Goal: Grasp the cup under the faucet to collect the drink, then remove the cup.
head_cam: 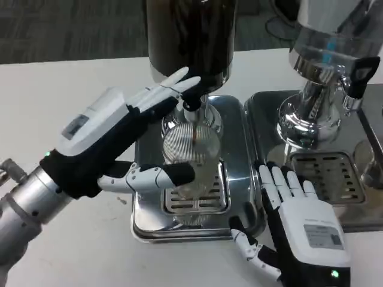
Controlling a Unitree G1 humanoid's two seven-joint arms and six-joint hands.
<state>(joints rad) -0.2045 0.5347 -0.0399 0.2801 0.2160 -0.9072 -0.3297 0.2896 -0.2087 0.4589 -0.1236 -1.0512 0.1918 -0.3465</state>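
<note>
Standing upright on the slotted grate of a steel drip tray: a clear ribbed cup, directly beneath the faucet of a dark drink dispenser. Fed by a thin stream falling from that faucet into its mouth. Flanked by the left robot hand, thumb lying across the near side of the cup, fingers stretched past its far left side up by the faucet; not wrapped around the cup. Just right of the cup and nearer, resting at the near right corner of the drip tray: the right robot hand, back up, fingers apart and straight, pointing away, holding nothing. Farther right, a second drip tray with its own grate, carrying a chrome dispenser with a clear body and a black tap handle. Under everything, the white tabletop, with dark carpet beyond its far edge.
</note>
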